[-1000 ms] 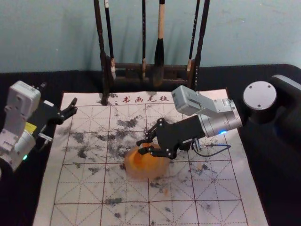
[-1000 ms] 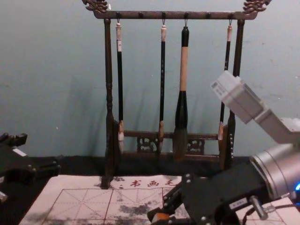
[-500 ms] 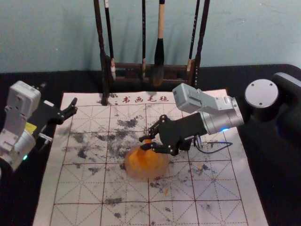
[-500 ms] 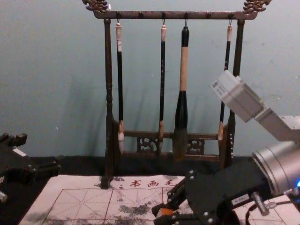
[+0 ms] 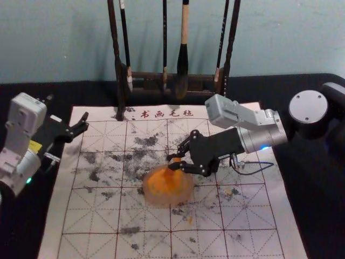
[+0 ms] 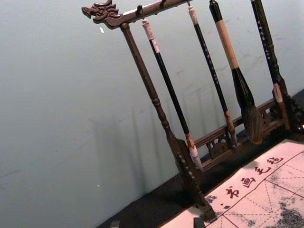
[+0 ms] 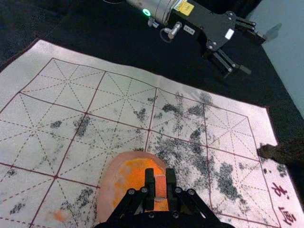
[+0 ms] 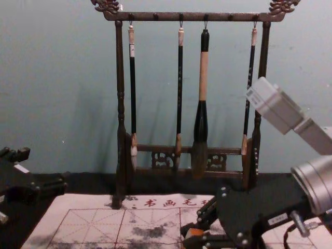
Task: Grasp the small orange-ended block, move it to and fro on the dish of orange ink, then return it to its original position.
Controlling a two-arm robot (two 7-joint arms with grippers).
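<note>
I have the right gripper (image 5: 175,161) just below centre in the head view, over the upper-right rim of the orange ink dish (image 5: 168,198), its fingers closed on the small block (image 7: 160,186). Against the earlier frames, it has slid toward the right of the head view and slightly up, taking the block away from the middle of the dish; the chest view shows the same rightward shift, with the block now low in the frame, right of centre. The dish sits where it did on the calligraphy mat (image 5: 253,216). In the right wrist view the block's long axis runs in line with my fingers — pinched between the two tips, its pinkish-orange face showing. From the chest, a pale edge faces the left of the frame, beside the orange face. I can't tell whether the block touches the dish. My left gripper (image 5: 68,112) is parked at the left of the head view — fingers spread, same place as before.
</note>
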